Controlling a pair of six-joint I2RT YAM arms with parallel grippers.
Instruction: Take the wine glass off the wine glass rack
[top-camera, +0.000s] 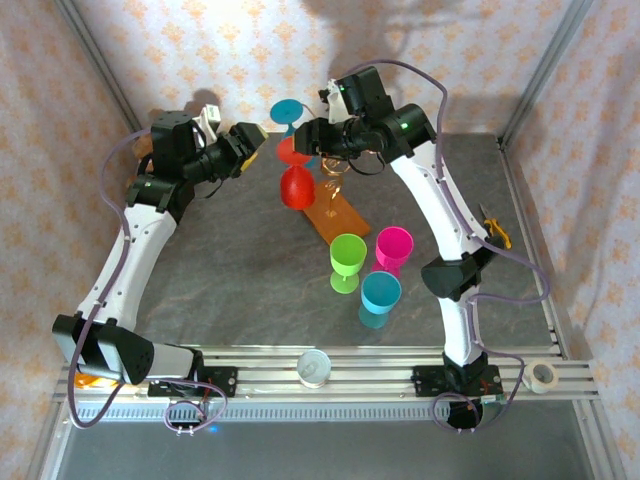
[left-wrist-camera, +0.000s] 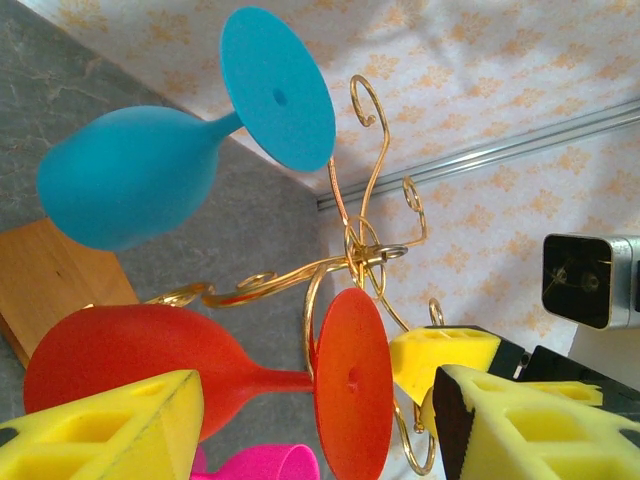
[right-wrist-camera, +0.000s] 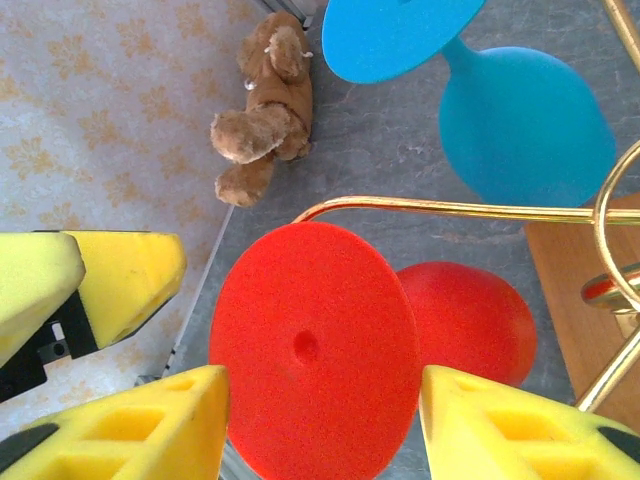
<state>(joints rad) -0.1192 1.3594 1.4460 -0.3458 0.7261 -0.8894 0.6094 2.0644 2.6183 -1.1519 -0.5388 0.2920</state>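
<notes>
Wine glass (top-camera: 296, 186), red, hangs inverted on the wine glass rack (left-wrist-camera: 362, 250), beside a blue glass (left-wrist-camera: 125, 180). Right gripper (right-wrist-camera: 322, 395) is spread, one finger on either side of the red foot. Left gripper (left-wrist-camera: 318, 400) is spread and empty.

Left end effector (top-camera: 250, 143) raised, pointing inward, jaws apart, right end effector (right-wrist-camera: 322, 425) opposite it, jaws apart

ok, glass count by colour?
Blue: 2, hanging blue glass and standing blue glass
Red: 1, red glass
Green: 1, green glass
Pink: 1, pink glass
Total: 5
</notes>
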